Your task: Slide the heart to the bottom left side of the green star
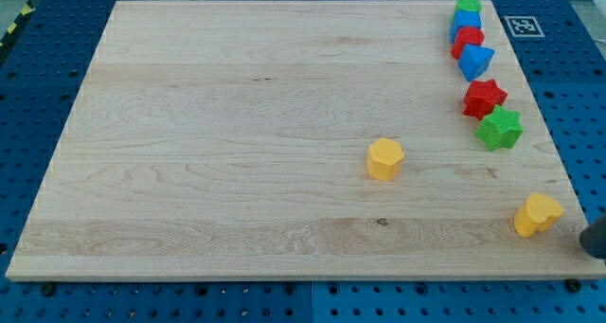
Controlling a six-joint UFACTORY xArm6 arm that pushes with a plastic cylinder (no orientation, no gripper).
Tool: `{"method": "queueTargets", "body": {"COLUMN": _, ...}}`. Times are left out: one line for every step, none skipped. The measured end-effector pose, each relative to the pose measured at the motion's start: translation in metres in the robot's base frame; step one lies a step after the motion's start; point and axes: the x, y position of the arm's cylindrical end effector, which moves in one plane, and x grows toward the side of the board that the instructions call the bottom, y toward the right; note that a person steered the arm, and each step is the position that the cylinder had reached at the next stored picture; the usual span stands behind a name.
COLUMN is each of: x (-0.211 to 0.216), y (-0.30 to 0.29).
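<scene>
The pale, grained wooden table [237,143] lies on a blue perforated base [38,96]. The yellow heart [537,214], a chunky matte block, sits near the table's near right corner, well apart from the green star [499,129] farther back. My tip [595,236], a dark rounded end, shows at the right edge just beside the heart; there is no gripper to release or clench. A red star [484,98] touches the green star. A yellow hexagonal block [385,159] sits mid-table.
</scene>
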Motion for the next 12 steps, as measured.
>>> {"method": "queueTargets", "body": {"x": 0.003, "y": -0.014}}
{"method": "queueTargets", "body": {"x": -0.004, "y": -0.025}}
{"method": "queueTargets", "body": {"x": -0.016, "y": -0.049}}
{"method": "queueTargets", "body": {"x": -0.039, "y": -0.069}}
{"method": "queueTargets", "body": {"x": -0.048, "y": -0.091}}
{"method": "queueTargets", "body": {"x": -0.02, "y": -0.093}}
{"method": "queueTargets", "body": {"x": 0.001, "y": -0.066}}
{"method": "queueTargets", "body": {"x": 0.0, "y": -0.036}}
{"method": "queueTargets", "body": {"x": -0.021, "y": -0.027}}
{"method": "queueTargets", "body": {"x": -0.057, "y": -0.027}}
{"method": "queueTargets", "body": {"x": -0.076, "y": -0.034}}
{"method": "queueTargets", "body": {"x": -0.085, "y": -0.056}}
